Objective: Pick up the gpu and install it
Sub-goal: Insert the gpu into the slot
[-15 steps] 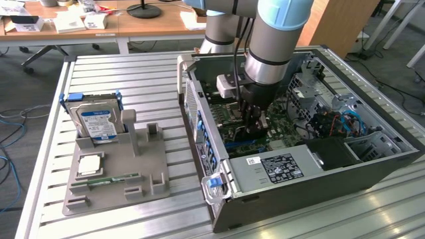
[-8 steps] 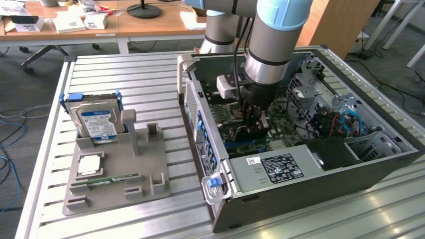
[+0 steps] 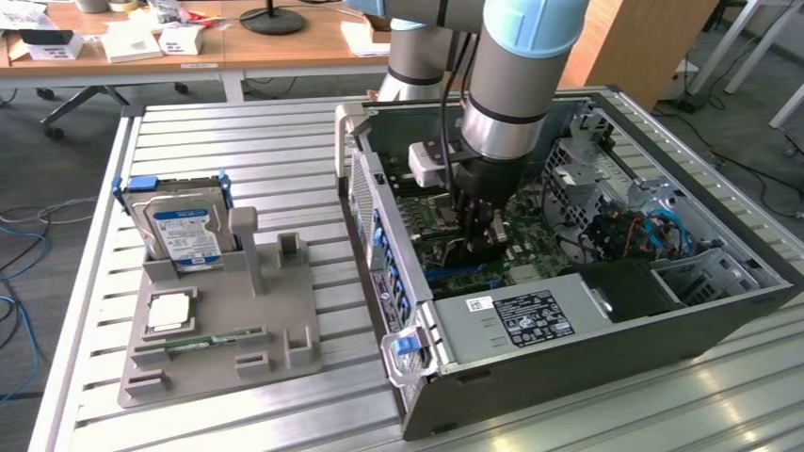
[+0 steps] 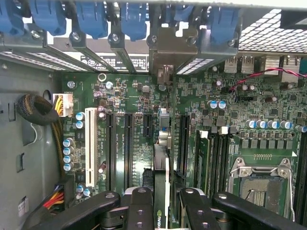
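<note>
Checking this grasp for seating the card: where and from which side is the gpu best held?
By its upper long edge, coming from above the motherboard and clamping the two flat faces. The gpu stands edge-on to the board with its lower edge facing the slots, so that edge should probably stay free. The gripper holds it this way.

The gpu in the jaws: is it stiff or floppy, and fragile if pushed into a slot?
Probably stiff: the gpu stands straight on edge in the gripper, jaws shut on it, without sag. Likely fragile: it is a thin card above the motherboard, so a hard push may harm it.
</note>
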You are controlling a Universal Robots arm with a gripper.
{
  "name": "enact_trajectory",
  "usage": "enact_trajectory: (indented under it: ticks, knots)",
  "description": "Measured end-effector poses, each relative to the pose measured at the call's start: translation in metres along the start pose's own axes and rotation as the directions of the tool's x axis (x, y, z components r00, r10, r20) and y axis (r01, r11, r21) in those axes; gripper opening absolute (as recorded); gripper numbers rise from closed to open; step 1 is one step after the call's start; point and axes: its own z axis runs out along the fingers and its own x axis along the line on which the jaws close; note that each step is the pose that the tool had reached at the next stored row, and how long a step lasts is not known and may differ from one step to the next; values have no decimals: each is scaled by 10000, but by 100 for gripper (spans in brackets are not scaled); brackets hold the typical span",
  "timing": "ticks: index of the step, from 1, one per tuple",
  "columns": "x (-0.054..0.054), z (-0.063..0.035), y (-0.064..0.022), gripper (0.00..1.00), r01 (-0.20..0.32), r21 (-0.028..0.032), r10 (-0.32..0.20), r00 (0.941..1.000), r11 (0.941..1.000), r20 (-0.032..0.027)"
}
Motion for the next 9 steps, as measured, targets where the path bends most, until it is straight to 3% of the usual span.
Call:
enact_trajectory:
  ticks: [9]
  knots:
    - [0,-1,22,26,5,60,-5,10000,10000,1]
